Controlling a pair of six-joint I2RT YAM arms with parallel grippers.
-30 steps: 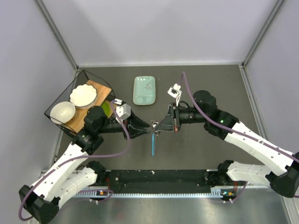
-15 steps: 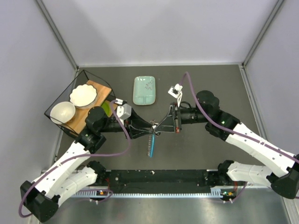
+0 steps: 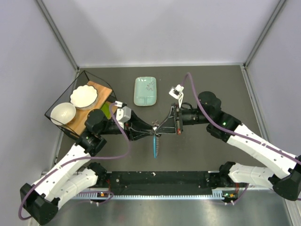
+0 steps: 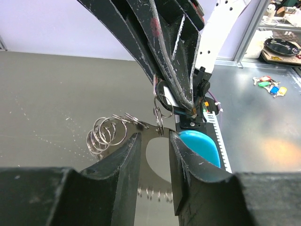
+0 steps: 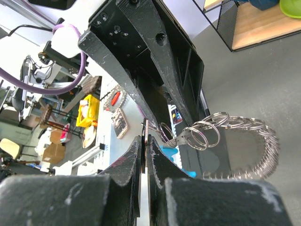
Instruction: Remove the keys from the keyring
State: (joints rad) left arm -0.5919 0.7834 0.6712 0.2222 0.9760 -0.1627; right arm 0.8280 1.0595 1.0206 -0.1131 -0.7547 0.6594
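Observation:
My two grippers meet tip to tip above the table's middle. The keyring (image 4: 107, 134) is a cluster of thin metal rings threaded on a flat silvery plate, with a bright blue tag (image 3: 155, 147) hanging below. My left gripper (image 3: 149, 126) holds the plate across its width between its fingers (image 4: 127, 155). My right gripper (image 3: 160, 127) is shut on a thin flat key (image 5: 145, 128) that hangs from a ring (image 5: 165, 132) of the cluster. The rings (image 5: 207, 132) and the blue tag (image 5: 171, 151) also show in the right wrist view. Other keys show in the left wrist view.
A pale green rectangular dish (image 3: 146, 91) lies behind the grippers. A black wire basket (image 3: 61, 96) at the left holds two white bowls on a wooden board. Grey walls close in the back and both sides.
The blue tag has swung slightly, first left and then back to the right under the grippers. Both grippers keep their hold and have barely moved.

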